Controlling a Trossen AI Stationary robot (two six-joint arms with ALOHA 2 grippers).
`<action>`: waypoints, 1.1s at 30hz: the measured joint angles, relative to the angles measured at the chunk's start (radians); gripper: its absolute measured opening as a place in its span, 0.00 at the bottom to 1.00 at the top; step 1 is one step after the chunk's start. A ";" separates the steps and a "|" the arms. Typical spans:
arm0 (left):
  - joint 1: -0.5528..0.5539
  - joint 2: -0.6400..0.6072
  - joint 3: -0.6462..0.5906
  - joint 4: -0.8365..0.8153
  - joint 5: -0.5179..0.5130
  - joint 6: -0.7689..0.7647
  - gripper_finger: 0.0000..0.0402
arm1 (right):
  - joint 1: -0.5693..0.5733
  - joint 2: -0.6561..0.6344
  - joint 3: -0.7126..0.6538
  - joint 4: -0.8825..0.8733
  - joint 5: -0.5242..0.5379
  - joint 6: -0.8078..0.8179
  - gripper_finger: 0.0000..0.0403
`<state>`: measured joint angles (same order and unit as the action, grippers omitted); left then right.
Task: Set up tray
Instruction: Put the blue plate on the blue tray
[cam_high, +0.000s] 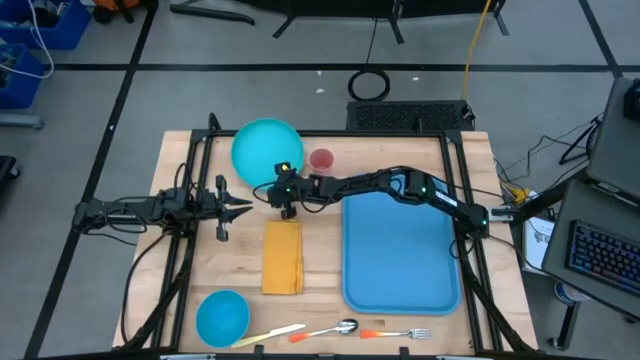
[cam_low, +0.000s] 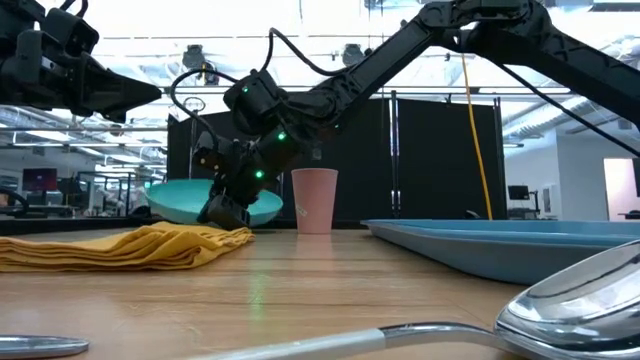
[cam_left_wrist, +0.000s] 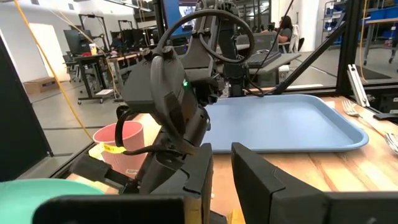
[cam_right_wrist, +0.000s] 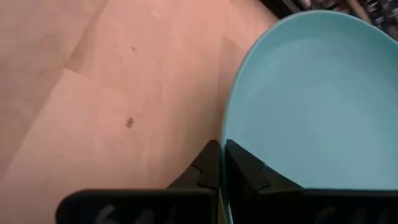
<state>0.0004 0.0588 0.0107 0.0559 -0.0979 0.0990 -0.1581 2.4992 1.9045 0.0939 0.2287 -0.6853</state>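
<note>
You are pinching the plate (cam_high: 264, 148) rim with the right gripper (cam_right_wrist: 221, 163) clenched on it, left of the tray (cam_high: 398, 252). Lift level before carrying it trayward; the left gripper (cam_high: 240, 208), part-open, is waiting nearby.

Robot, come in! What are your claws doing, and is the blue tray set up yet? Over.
Right end effector shut on turquoise plate rim. Left end effector idle above table. Tray bare. Pink cup in the way.
</note>
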 joint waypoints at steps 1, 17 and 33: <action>0.000 0.000 0.000 0.000 0.000 0.000 0.17 | 0.003 0.000 0.000 0.002 0.012 -0.014 0.01; 0.000 0.000 0.000 0.000 0.000 0.000 0.17 | 0.009 -0.075 -0.003 0.037 0.088 -0.090 0.00; 0.000 0.000 0.000 0.000 0.000 0.000 0.17 | 0.009 -0.172 -0.002 0.025 0.121 -0.145 0.00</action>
<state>0.0004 0.0587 0.0107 0.0555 -0.0976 0.0992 -0.1490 2.3269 1.9025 0.1191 0.3501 -0.8308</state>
